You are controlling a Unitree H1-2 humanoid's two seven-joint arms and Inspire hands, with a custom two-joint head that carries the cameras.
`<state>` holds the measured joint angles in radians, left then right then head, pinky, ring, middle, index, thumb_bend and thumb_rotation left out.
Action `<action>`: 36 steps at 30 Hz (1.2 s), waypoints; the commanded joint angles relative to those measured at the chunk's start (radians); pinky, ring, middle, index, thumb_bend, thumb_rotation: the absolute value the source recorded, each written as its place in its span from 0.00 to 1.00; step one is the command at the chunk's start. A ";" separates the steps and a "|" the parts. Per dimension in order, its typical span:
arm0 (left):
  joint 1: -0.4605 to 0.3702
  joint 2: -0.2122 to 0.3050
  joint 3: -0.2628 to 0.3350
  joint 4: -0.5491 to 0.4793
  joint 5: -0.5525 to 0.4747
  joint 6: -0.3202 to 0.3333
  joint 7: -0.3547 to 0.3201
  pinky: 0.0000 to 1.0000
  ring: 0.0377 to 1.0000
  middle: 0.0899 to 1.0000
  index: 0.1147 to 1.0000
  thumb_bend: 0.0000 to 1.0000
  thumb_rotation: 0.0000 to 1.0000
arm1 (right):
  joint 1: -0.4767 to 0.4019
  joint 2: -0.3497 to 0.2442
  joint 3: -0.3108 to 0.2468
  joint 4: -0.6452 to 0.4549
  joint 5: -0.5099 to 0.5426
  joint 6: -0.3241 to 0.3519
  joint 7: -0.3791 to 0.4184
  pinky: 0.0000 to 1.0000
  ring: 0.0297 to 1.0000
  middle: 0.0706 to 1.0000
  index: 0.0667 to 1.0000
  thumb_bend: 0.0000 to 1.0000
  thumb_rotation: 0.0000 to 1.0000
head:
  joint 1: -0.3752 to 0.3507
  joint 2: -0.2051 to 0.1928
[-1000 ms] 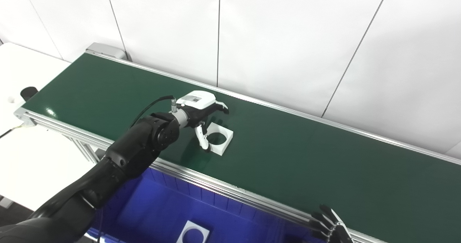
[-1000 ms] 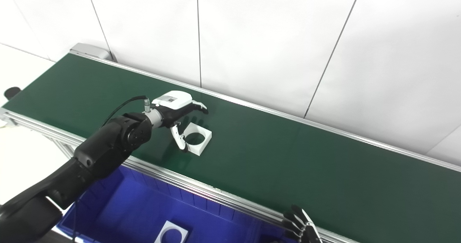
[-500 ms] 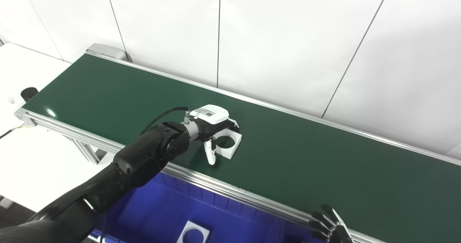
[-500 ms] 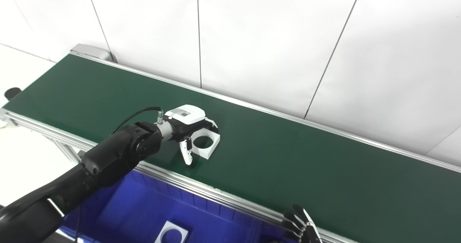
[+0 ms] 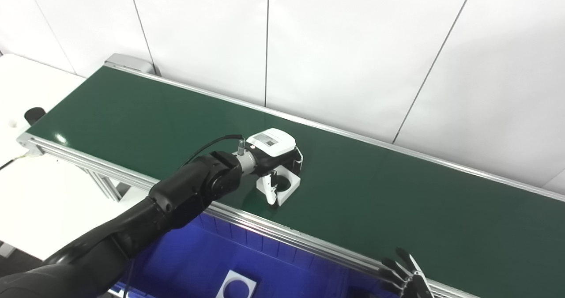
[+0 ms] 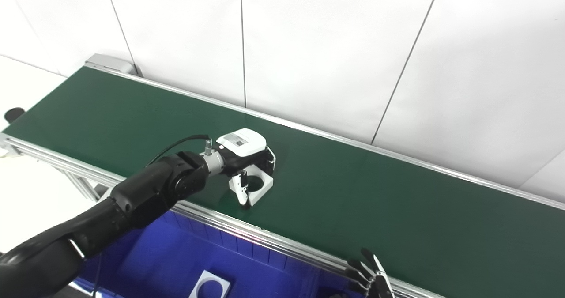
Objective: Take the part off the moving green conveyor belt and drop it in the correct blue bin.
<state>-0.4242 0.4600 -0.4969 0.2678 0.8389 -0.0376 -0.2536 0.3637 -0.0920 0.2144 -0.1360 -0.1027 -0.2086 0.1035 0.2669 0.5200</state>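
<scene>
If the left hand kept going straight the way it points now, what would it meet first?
The white part: the left hand is already closed around it. Beyond lies only bare belt, though depth is uncertain.

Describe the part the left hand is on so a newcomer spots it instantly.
Find the long green conveyor belt; near its front rail, the left hand closes on a white square part with a round hole. A look-alike part lies in the blue bin below; the target sits on the belt.
</scene>
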 commanded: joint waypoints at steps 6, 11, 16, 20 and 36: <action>0.003 0.036 0.007 0.011 0.009 -0.009 -0.014 0.62 0.53 0.45 0.41 0.52 0.00 | 0.002 0.006 -0.003 -0.035 0.009 -0.056 -0.001 0.70 0.76 0.80 0.92 0.56 0.45 | 0.000 0.003; 0.006 0.033 0.018 -0.011 -0.007 0.005 -0.033 0.58 0.50 0.43 0.42 0.52 0.00 | 0.001 0.004 -0.005 -0.031 0.011 -0.061 -0.001 0.70 0.77 0.81 0.91 0.55 0.44 | -0.003 0.003; 0.015 0.031 0.033 -0.047 -0.018 0.016 -0.051 0.62 0.49 0.47 0.38 0.50 0.00 | 0.000 0.002 -0.008 -0.029 0.010 -0.059 -0.002 0.70 0.77 0.80 0.91 0.58 0.46 | -0.004 0.004; 0.038 0.031 0.067 -0.128 -0.041 0.030 -0.074 0.60 0.48 0.46 0.40 0.50 0.00 | -0.001 0.000 -0.007 -0.030 0.009 -0.062 0.000 0.70 0.76 0.80 0.91 0.57 0.45 | -0.009 0.007; 0.230 0.072 0.292 -0.688 -0.204 0.116 -0.205 0.48 0.40 0.39 0.45 0.50 0.00 | 0.011 -0.001 -0.006 -0.047 0.010 -0.057 0.002 0.68 0.75 0.79 0.90 0.60 0.45 | -0.021 0.030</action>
<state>-0.1987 0.5104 -0.2293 -0.3770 0.6522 0.0694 -0.4624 0.3719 -0.0930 0.2101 -0.1460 -0.1025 -0.2134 0.1040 0.2470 0.5491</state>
